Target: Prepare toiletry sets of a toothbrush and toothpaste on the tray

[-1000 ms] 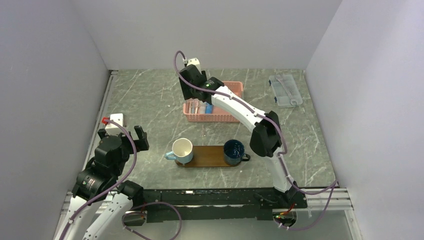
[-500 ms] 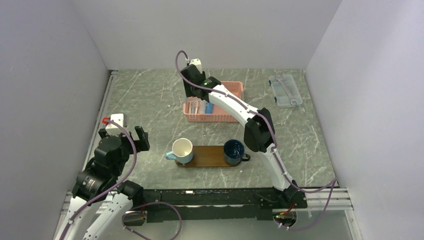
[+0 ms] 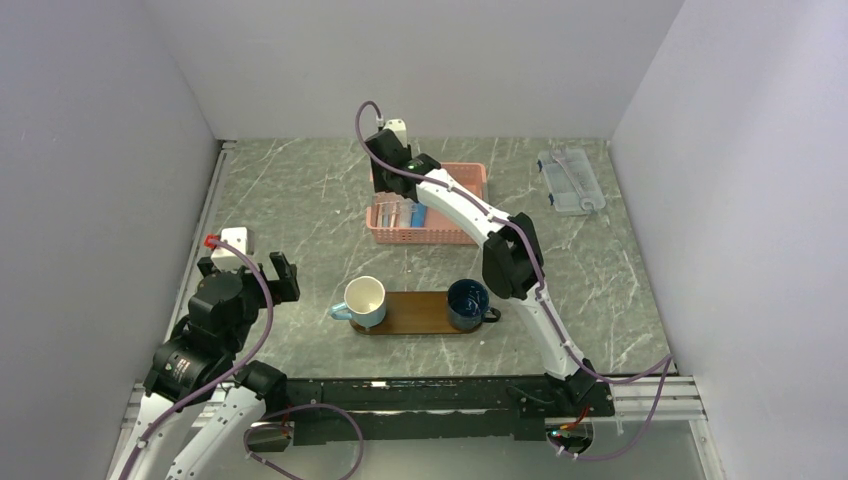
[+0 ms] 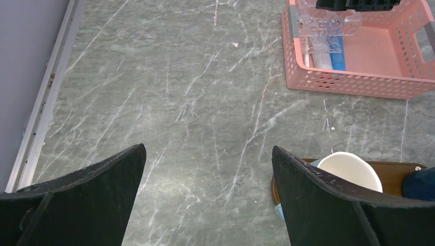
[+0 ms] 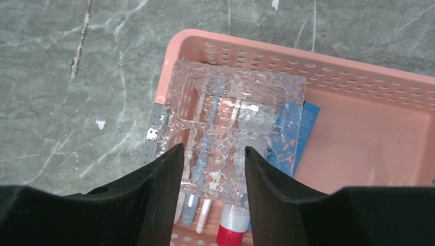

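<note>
Left gripper (image 4: 208,154): jaws wide, holding nothing. Tray (image 3: 420,312): a white mug (image 3: 365,298) and a dark mug (image 3: 467,300) stand at its ends. Beyond it, over the pink basket (image 5: 359,82), the right gripper (image 5: 213,151) is closing on a clear bumpy plastic piece (image 5: 236,97). This piece partly covers the flat blue toothpaste (image 5: 306,125) lying inside.

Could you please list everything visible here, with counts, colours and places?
tray: 1, dark brown, front centre.
white mug: 1, white, tray's left end.
blue mug: 1, dark blue, tray's right end.
basket: 1, pink, beyond the tray.
toothpaste: 1, blue, in basket.
red-capped tube: 1, white, in basket.
toothbrush handles: count unclear, pale, in basket.
clear piece: 1, transparent, in basket.
clear box: 1, transparent, far right.
left gripper: 1, black, open, near left.
right gripper: 1, black, closing on clear piece.
</note>
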Robot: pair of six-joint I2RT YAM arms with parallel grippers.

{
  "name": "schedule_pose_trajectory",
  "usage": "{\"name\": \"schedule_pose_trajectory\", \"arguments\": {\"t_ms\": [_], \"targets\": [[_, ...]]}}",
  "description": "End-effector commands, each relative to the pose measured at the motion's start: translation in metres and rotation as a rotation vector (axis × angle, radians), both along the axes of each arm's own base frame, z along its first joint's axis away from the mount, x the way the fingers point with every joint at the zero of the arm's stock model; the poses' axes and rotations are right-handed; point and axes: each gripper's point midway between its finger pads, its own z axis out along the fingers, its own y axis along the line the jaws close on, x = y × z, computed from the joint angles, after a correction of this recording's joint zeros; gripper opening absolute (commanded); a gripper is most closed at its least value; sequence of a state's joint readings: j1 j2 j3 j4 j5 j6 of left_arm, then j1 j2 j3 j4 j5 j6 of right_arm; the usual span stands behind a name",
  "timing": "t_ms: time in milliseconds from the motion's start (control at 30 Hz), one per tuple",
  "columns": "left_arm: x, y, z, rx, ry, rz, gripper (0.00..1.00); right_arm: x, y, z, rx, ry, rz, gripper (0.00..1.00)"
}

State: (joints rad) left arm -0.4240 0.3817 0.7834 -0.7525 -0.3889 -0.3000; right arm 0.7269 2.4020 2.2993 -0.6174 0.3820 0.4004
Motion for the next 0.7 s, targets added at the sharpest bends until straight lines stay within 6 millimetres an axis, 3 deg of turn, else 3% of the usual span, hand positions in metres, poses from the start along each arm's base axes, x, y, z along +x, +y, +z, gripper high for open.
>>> {"name": "schedule_pose_trajectory", "arguments": {"t_ms": [0, 433, 667], "targets": [[0.003, -0.002, 0.008, -0.004, -0.034, -0.010, 0.99, 0.012, 0.009, 0.015, 0.067, -0.044, -0.011, 0.49], [0.004, -0.001, 0.008, -0.001, -0.030, -0.005, 0.99, 0.008, -0.011, -0.014, 0.004, 0.008, -0.046, 0.47], [0.005, -0.001, 0.007, 0.001, -0.027, -0.003, 0.99, 0.003, -0.026, -0.017, -0.007, 0.025, -0.056, 0.45]]}}
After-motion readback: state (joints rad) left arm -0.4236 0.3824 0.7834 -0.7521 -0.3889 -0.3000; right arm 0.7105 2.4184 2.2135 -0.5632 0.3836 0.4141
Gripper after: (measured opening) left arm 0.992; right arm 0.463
